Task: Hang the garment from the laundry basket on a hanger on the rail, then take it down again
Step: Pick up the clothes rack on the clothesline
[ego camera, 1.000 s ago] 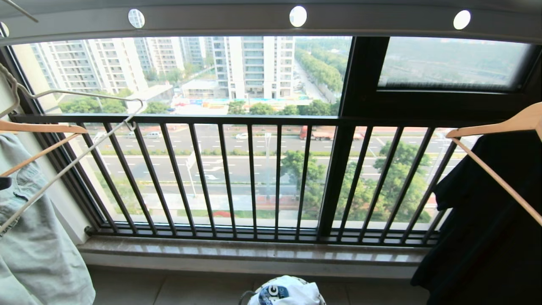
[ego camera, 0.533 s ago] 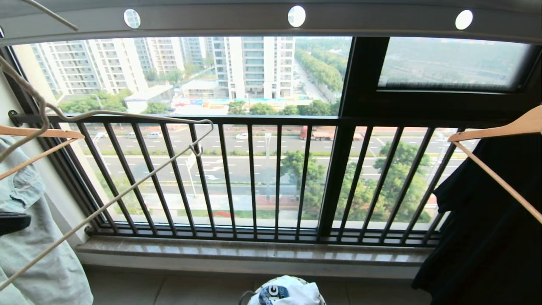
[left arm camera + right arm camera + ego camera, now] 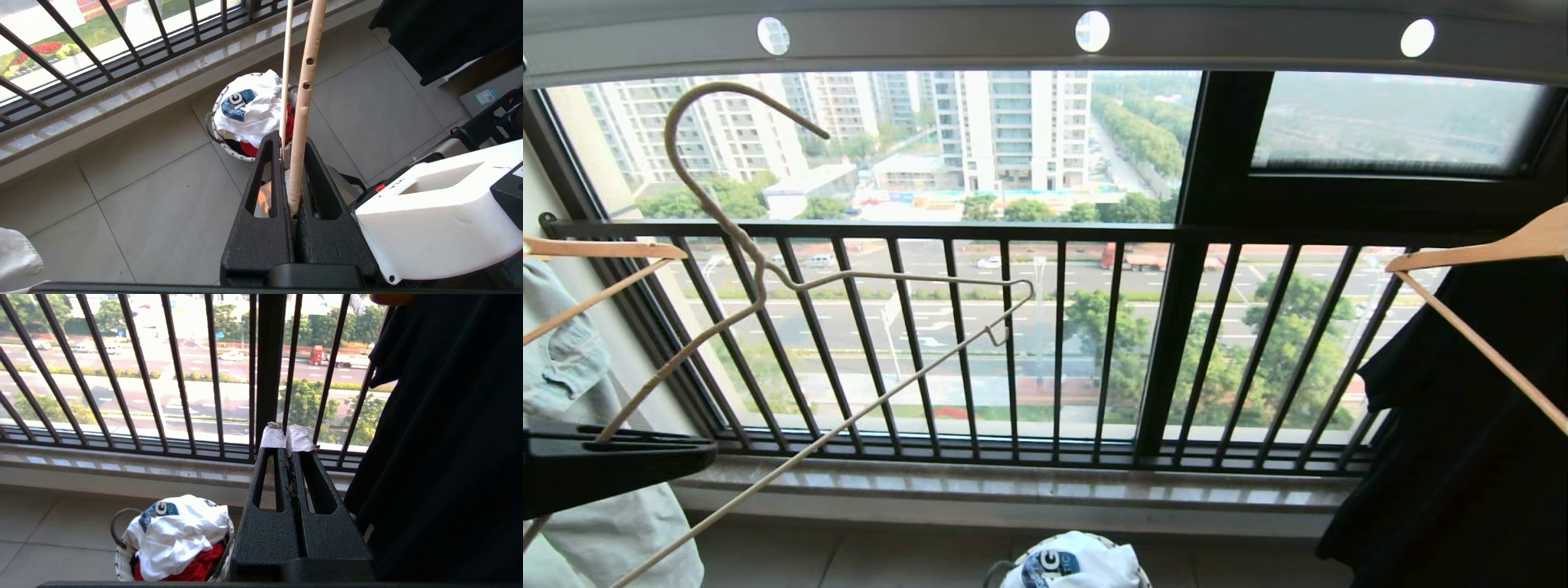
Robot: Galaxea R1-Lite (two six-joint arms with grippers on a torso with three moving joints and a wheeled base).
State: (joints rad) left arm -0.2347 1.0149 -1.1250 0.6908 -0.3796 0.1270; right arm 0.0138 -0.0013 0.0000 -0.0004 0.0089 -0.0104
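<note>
My left gripper (image 3: 686, 453) comes in at the lower left of the head view, shut on one arm of the thin cream wire hanger (image 3: 849, 419). The hanger hangs free in front of the window bars, its hook up and below the grey-white rail (image 3: 931, 45) without touching it. In the left wrist view the hanger (image 3: 304, 94) runs out from between the shut left gripper (image 3: 290, 141). The white garment (image 3: 1078, 563) with its blue logo lies crumpled in the laundry basket (image 3: 216, 139) on the floor. My right gripper (image 3: 287, 439) is shut and empty, above and beside the garment (image 3: 179, 531).
A pale denim garment (image 3: 572, 359) on a wooden hanger hangs at the far left. A black garment (image 3: 1462, 425) on another wooden hanger hangs at the right. The dark window railing (image 3: 1013, 343) and stone sill (image 3: 1013, 490) lie ahead. Red cloth (image 3: 196, 567) lies under the garment.
The hanger has swung right and down from the far left, its hook now fully in view below the rail. My left gripper has come into the lower left corner.
</note>
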